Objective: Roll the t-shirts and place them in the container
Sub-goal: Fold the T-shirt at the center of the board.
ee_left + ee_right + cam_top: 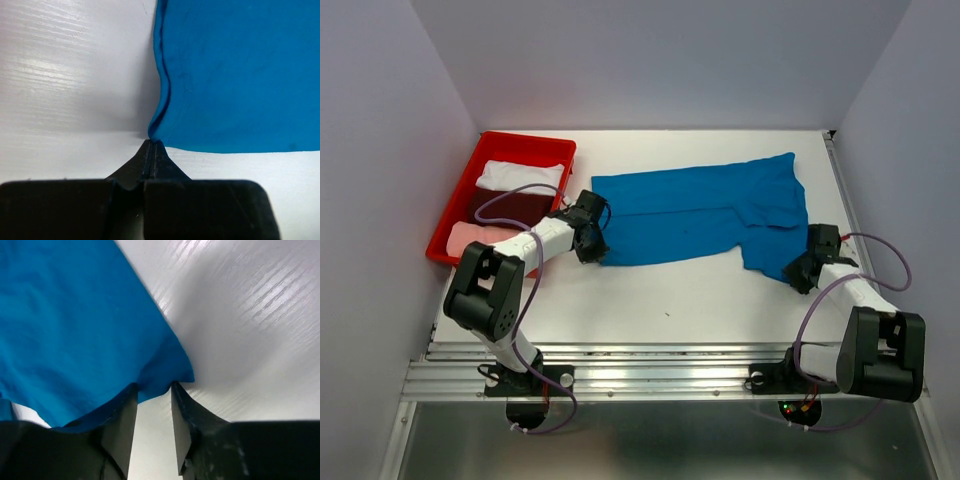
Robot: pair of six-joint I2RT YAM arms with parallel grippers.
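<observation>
Shirt (700,210) is lying flat mid-table (670,300): we're pinching its near-left corner in the closed left gripper (152,146) and straddling the near-right corner with the open right gripper (153,386), probably to pull that edge evenly for rolling.

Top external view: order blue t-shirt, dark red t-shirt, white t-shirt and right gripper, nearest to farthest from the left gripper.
1. Blue t-shirt: corner held in the left gripper.
2. Dark red t-shirt: in the red tray, left.
3. White t-shirt: tray's far end.
4. Right gripper: far right.
</observation>
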